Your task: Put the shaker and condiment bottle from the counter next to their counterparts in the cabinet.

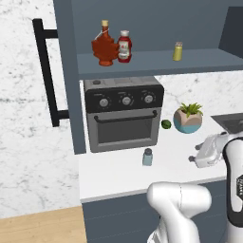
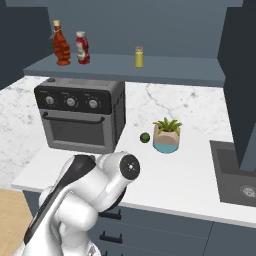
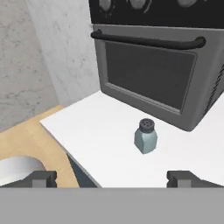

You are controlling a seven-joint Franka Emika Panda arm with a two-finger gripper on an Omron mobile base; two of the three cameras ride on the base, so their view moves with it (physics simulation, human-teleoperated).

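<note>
The dark blue-grey wall cabinet (image 1: 142,64) is standing open, and its shelf is holding three things: a maple-leaf-shaped red-brown bottle (image 1: 104,46) at the left, a small red ketchup-style condiment bottle with a white cap (image 1: 124,46) touching or just beside it, and a small yellow shaker (image 1: 178,51) standing well apart to the right. The small pale blue-grey translucent shaker with a darker grey cap (image 3: 145,136) is sitting upright on the flat white counter (image 1: 118,175), just in front of the grey toaster oven (image 1: 123,114). The gripper (image 3: 112,178) is hovering near the shaker with its dark finger tips (image 3: 43,178) spread wide, holding nothing. A potted green plant in a blue-and-tan pot (image 1: 188,117) is standing beside a small green lime (image 1: 166,124).
</note>
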